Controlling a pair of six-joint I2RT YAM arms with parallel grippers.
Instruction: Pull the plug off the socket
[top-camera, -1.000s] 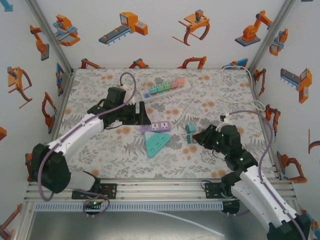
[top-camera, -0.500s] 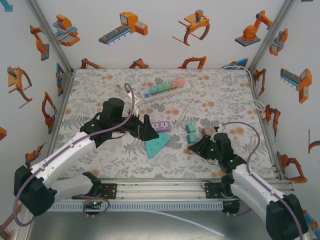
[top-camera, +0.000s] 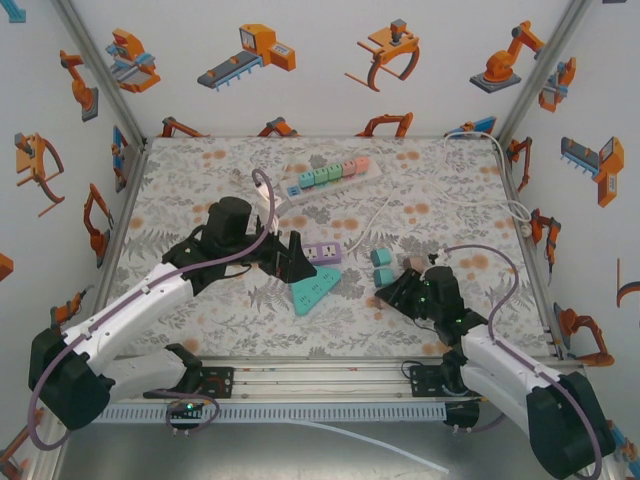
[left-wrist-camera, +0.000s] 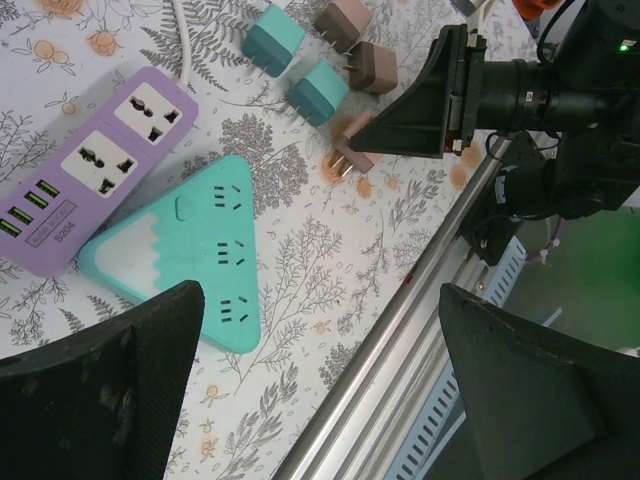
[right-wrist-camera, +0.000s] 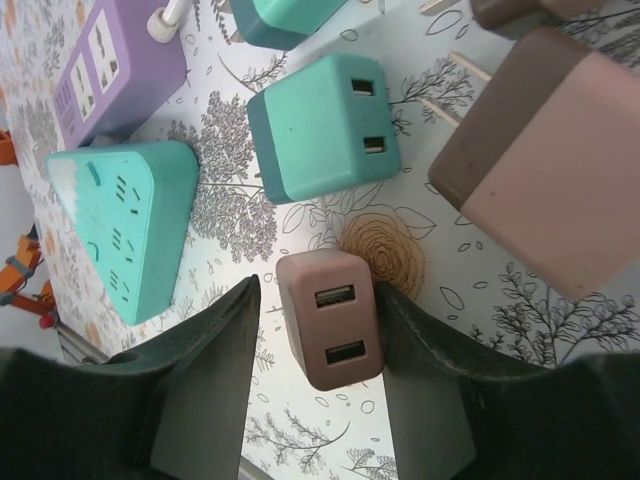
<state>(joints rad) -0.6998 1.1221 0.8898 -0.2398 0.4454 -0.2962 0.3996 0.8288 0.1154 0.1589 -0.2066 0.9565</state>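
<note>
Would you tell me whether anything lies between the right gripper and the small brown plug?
Nothing visible does: the small brown plug lies on the table between the fingers of the right gripper, with bare table beside it.

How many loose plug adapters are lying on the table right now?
5: two teal adapters side by side, two brown-pink adapters beside them, a fifth adapter between the right tool's jaws. Others sit plugged into the far strip.

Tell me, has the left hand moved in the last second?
Yes. The left hand has slid toward the near edge of the table: it was level with the purple power strip, and is now just nearer than it.
</note>
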